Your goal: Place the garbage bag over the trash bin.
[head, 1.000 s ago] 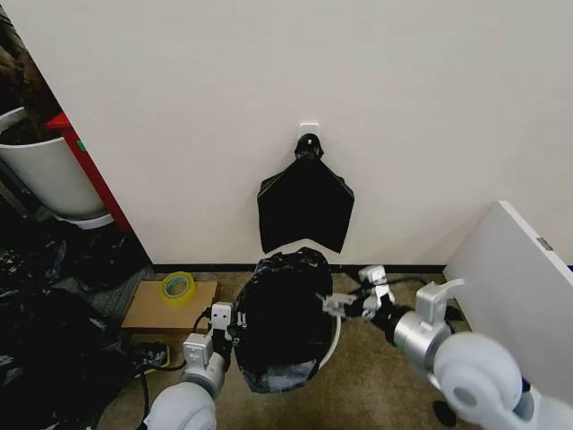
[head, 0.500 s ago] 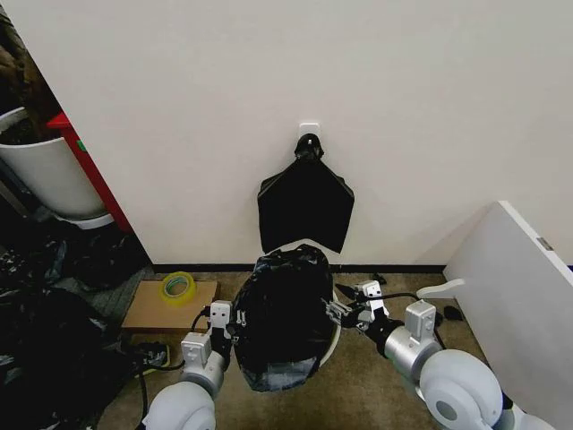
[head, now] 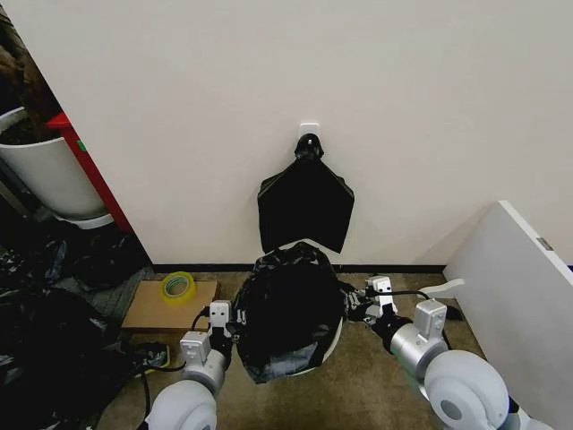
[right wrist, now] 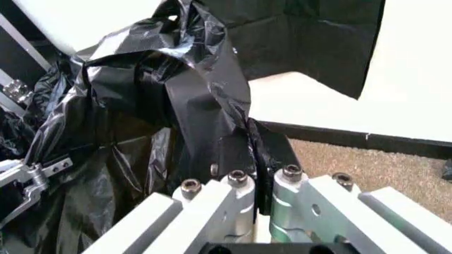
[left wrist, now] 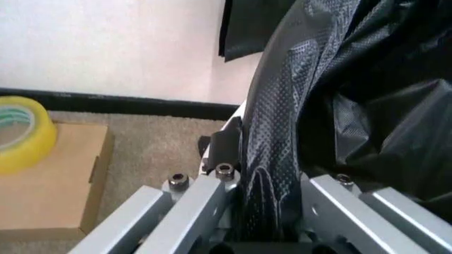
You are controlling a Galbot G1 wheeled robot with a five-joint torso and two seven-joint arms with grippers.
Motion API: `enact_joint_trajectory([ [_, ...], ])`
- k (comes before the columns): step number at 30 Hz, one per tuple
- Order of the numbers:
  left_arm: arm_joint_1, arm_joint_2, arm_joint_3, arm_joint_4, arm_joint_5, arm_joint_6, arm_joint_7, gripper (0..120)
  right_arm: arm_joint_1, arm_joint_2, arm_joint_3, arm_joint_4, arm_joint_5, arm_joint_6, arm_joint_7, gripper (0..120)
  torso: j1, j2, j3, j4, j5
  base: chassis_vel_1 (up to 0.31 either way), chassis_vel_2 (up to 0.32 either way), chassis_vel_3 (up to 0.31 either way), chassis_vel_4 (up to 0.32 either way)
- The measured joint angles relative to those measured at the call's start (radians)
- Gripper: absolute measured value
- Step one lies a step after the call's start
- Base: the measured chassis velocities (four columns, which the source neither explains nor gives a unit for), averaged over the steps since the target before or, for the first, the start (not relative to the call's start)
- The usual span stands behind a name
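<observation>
The glossy black garbage bag (head: 286, 313) is draped over the cream trash bin (head: 337, 339) at the foot of the wall, and only slivers of the bin's rim show. My left gripper (head: 227, 330) holds the bag's left edge, shut on the film (left wrist: 272, 159). My right gripper (head: 354, 306) is at the bag's right edge, its fingers pinched on a fold of the garbage bag (right wrist: 211, 106). In the wrist views, black film runs between the left gripper's (left wrist: 268, 185) fingers and between the right gripper's (right wrist: 260, 180) fingers.
A flat black bundle (head: 304, 202) hangs from a wall hook above the bin. A yellow tape roll (head: 177, 287) lies on a cardboard box (head: 157, 313) to the left. A big white tub (head: 45, 175) and dark rumpled plastic (head: 45, 349) lie farther left. A white panel (head: 519, 287) stands at the right.
My right gripper has drawn the bag's edge outward to the right, and the bag now spreads wider over that side of the bin, hiding more rim. The left gripper has held still.
</observation>
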Motion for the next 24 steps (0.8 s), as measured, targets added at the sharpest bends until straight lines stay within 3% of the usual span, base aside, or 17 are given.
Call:
enact_joint_trajectory([
  [10, 0.001, 0.004, -0.006, -0.013, -0.116, -0.018, 0.0, 1, 0.002, -0.009, 0.014, -0.034, 0.002, 0.002, 0.008, 0, 0.0, 0.0, 0.0, 0.0, -0.0001, 0.0, 0.0, 0.0, 0.0],
  [24, -0.016, 0.0, -0.019, -0.021, -0.261, -0.026, 0.005, 1, -0.049, -0.047, 0.127, -0.103, 0.08, 0.002, -0.045, 0, 0.0, 0.0, 0.0, -0.0001, -0.0001, 0.0, 0.0, 0.0, 0.0],
])
